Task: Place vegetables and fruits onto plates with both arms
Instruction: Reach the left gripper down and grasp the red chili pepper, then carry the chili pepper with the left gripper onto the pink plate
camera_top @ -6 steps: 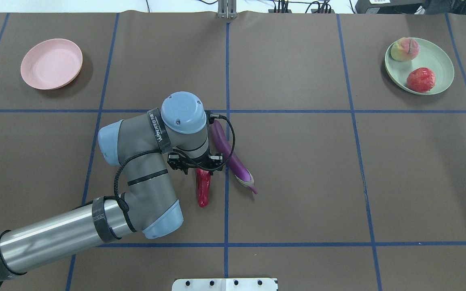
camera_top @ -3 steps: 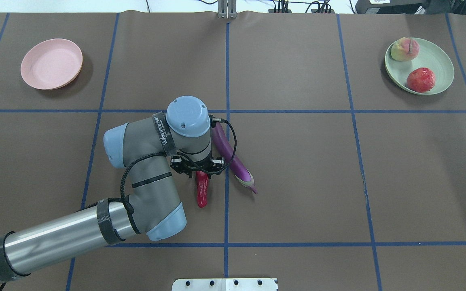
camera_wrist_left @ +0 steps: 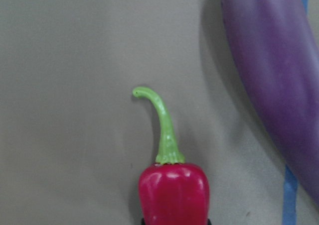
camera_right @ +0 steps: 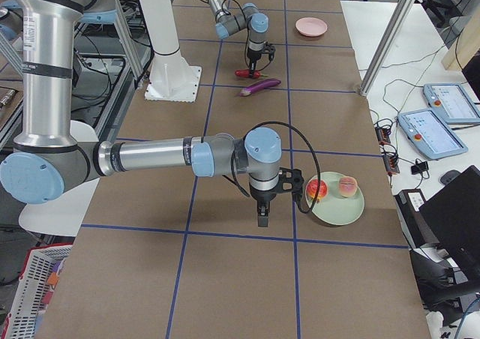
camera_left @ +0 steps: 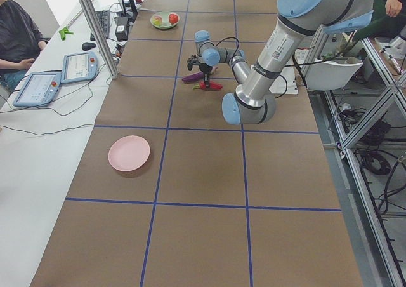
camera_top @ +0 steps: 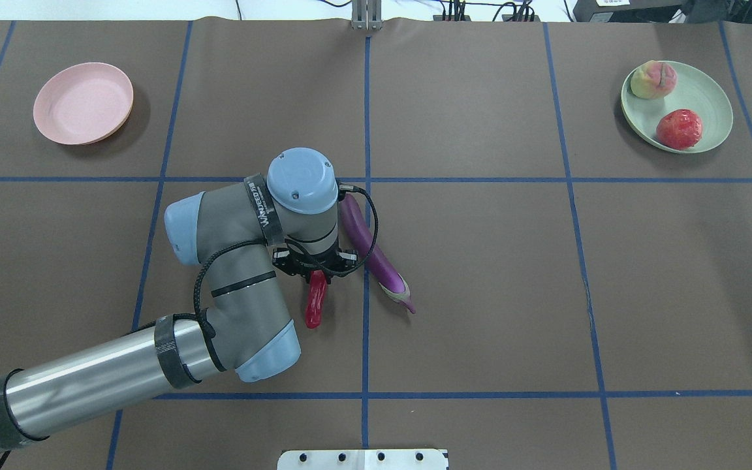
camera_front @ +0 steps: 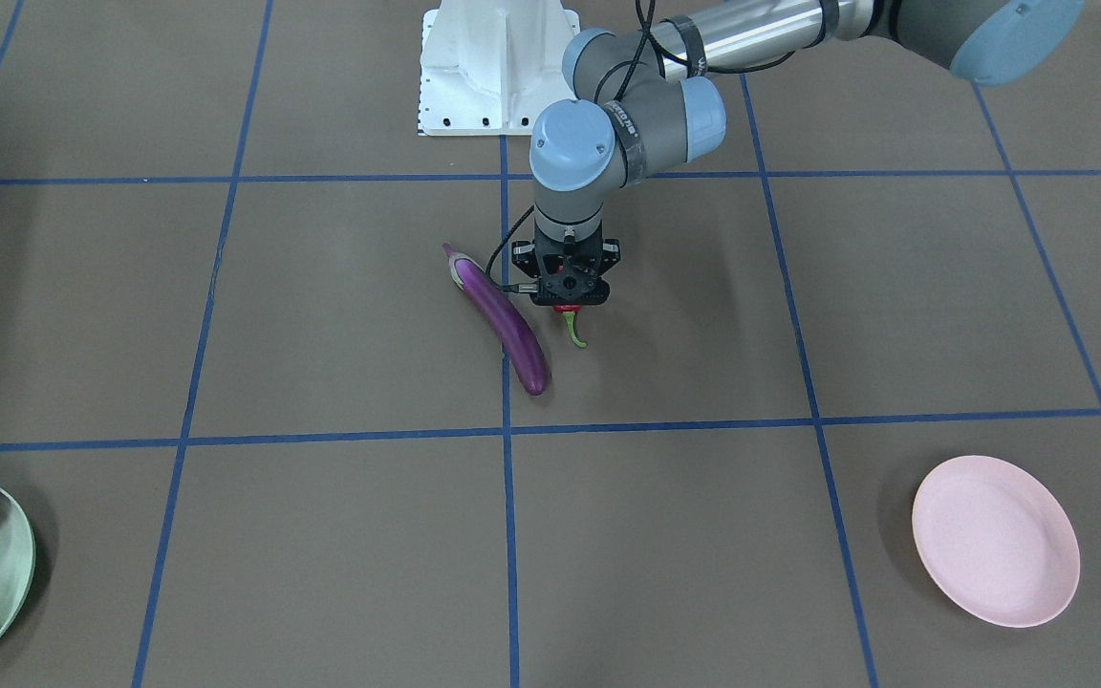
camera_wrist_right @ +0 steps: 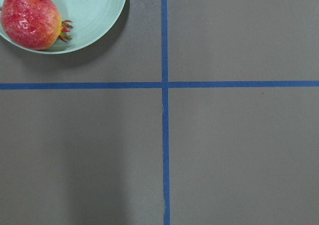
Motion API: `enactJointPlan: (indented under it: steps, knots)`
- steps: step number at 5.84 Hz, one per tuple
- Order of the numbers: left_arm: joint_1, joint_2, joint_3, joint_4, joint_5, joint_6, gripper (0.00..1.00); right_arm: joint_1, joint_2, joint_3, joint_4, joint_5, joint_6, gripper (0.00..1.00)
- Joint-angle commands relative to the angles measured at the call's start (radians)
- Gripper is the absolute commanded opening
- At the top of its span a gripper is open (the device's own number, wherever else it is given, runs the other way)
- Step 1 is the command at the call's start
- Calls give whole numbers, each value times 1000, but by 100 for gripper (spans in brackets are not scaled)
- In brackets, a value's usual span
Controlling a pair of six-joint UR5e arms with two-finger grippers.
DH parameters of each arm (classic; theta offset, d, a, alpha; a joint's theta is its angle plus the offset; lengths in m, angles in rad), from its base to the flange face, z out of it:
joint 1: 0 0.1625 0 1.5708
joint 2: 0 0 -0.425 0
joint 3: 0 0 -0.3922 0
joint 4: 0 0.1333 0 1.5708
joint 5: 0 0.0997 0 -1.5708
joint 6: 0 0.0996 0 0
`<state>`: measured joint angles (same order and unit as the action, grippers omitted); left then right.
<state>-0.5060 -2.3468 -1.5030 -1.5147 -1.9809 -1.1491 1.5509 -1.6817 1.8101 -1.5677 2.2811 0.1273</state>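
Two arms work over table (camera_top: 480, 294) covered in brown paper, gridded with blue tape lines (camera_top: 480, 179). Left gripper (camera_top: 316, 277) clamped on red chili pepper (camera_top: 314, 305) near stem end, table centre. Eggplant (camera_top: 371, 251) lies just right of it, apart. White lettering on black band (camera_top: 260, 209) at left wrist, not surely legible. Right gripper (camera_right: 262, 217) hangs beside mint plate (camera_top: 709, 98), far right, holding peach (camera_top: 653, 79) and pomegranate (camera_top: 679, 128); finger spread cannot be told. Pink plate (camera_top: 82, 102) far left. Teach pendants (camera_left: 79, 66) on white side desk.
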Motion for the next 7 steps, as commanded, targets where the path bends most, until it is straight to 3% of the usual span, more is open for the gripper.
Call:
enactJointPlan:
  steps: [1,3,5,7]
  knots:
    - [-89,-2,-75,133,-4,172,0,0,2,0,0,0,0,99]
    - [-323,1,-50,142,-15,459,0,0,0,3,0,6,2,99]
    - [-525,0,179,66,-19,805,0,-2,4,3,0,5,2,99]
    - [-624,0,489,-216,-19,958,0,-2,7,2,-2,5,2,99]
